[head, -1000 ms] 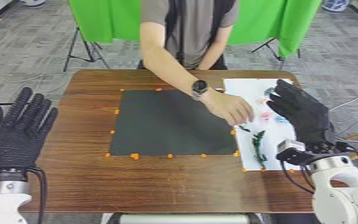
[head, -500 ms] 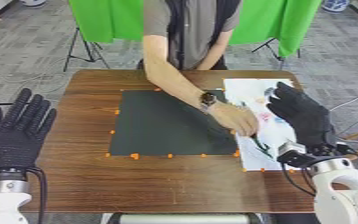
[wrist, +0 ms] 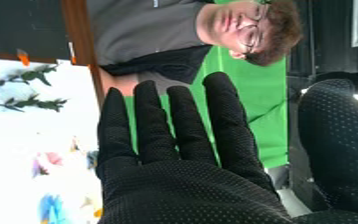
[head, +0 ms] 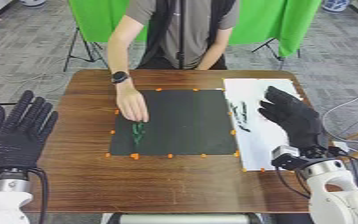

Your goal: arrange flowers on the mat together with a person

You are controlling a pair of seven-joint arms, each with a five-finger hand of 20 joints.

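Observation:
A person's hand (head: pixel 132 106) holds a green stem (head: pixel 137 134) at the left part of the dark mat (head: pixel 180 125). My right hand (head: pixel 291 116) is over the white sheet (head: pixel 257 150), its fingers straight, holding nothing. Dark green leafy stems (head: pixel 240 114) lie on that sheet, left of my right hand. In the right wrist view my right hand (wrist: pixel 189 192) is open, with leafy sprigs (wrist: pixel 24 80), a pink flower (wrist: pixel 47 162) and a blue flower (wrist: pixel 53 207) on the white sheet. My left hand (head: pixel 17 130) is open with straight fingers, at the table's left edge.
Orange markers (head: pixel 135 156) line the mat's edges on the brown wooden table (head: pixel 184 187). The person sits at the far side, with a green cloth (head: pixel 104 25) behind. Thin cables (head: pixel 328 120) run beside the right edge of the table.
The person's hand has picked up the green stem from the white sheet and carried it left onto the mat. My right hand has shifted slightly down and left; my left hand is nearly unchanged.

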